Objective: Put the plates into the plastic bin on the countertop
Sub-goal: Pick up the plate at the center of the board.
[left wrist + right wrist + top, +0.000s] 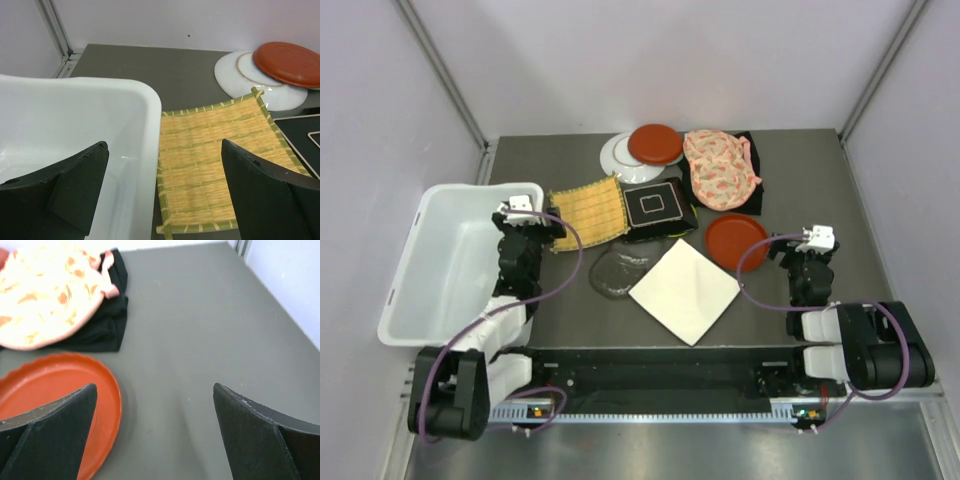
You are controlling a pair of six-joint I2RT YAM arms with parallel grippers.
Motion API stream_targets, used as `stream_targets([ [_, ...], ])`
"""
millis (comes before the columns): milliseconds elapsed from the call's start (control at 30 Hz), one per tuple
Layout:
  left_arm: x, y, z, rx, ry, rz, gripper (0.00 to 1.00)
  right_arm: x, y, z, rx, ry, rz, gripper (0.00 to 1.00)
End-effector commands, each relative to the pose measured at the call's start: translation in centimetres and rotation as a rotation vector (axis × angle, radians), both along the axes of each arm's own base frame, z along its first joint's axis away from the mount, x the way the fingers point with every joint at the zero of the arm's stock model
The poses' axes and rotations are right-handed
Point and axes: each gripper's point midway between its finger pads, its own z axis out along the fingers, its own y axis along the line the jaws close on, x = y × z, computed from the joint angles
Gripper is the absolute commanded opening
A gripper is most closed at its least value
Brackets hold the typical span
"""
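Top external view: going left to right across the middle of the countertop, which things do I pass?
White rectangular plastic bin → yellow woven square plate → black square plate with white outline → nearer red round plate.

Dark grey table (820,190): white bin (450,265) on the left, then a yellow woven plate (590,212), white square plate (685,290), black cloth, red plate (735,240).

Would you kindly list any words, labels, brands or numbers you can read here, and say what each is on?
None can be read in any view. The white bin and the woven plate carry no lettering; the black plate bears only a white square outline, and the pink cloth only a floral print.
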Motion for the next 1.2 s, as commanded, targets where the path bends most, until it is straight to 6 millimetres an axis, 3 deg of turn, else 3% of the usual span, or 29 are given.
stream_targets([
  [0, -0.8, -0.1, 2.4, -0.031, -0.001, 0.015, 0.99, 0.1, -0.4, 3.3, 0.002, -0.132, -0.018, 0.99],
  [500, -2.8, -0.5, 9.6, -0.174, 0.047, 0.044, 0.99, -0.7, -1.4, 4.1, 0.026, -0.163, -0.076, 0.99],
  [733, -3.5, -3.1, 14.2, -0.123, 0.109, -0.118, 0.99, -1.6, -1.5, 5.8, 0.008, -0.135, -0.079, 0.99],
  [767, -3.6, -2.9, 14.6, -0.106, 0.126, -0.114, 0.99, -1.5, -1.0, 9.1, -0.013, -0.189, -0.043, 0.99],
  [800, -3.7, -2.7, 15.2, -0.069, 0.132, -0.111, 0.99, -1.8, -0.9, 7.6, -0.075, -0.082, -0.024, 0.99],
  [867, -3.8, -2.0, 16.0, -0.032, 0.160, -0.078, 0.99, -2.0, -0.8, 10.7, -0.092, -0.120, -0.012, 0.99],
  [933, -3.7, -1.4, 16.1, -0.064, 0.173, -0.026, 0.99, -3.5, -1.9, 12.0, 0.079, -0.145, -0.109, 0.99],
  [967, -3.6, -1.7, 16.1, -0.084, 0.179, -0.036, 0.99, -4.5, -3.6, 13.8, 0.322, -0.213, -0.259, 0.99],
  [1000, -3.3, -2.3, 15.7, -0.103, 0.190, -0.064, 0.99, -5.6, -4.0, 14.1, 0.403, -0.208, -0.303, 0.99],
  [1033, -2.8, -3.1, 14.9, -0.113, 0.215, -0.096, 0.99, -6.2, -4.2, 13.3, 0.403, -0.164, -0.327, 0.99],
  [1100, -2.5, -5.5, 14.1, -0.145, 0.247, -0.219, 0.99, -6.0, -3.2, 13.9, 0.378, -0.168, -0.256, 0.99],
  [1167, -1.7, -6.6, 12.3, -0.173, 0.306, -0.262, 0.99, -5.4, -2.2, 13.8, 0.360, -0.142, -0.193, 0.99],
])
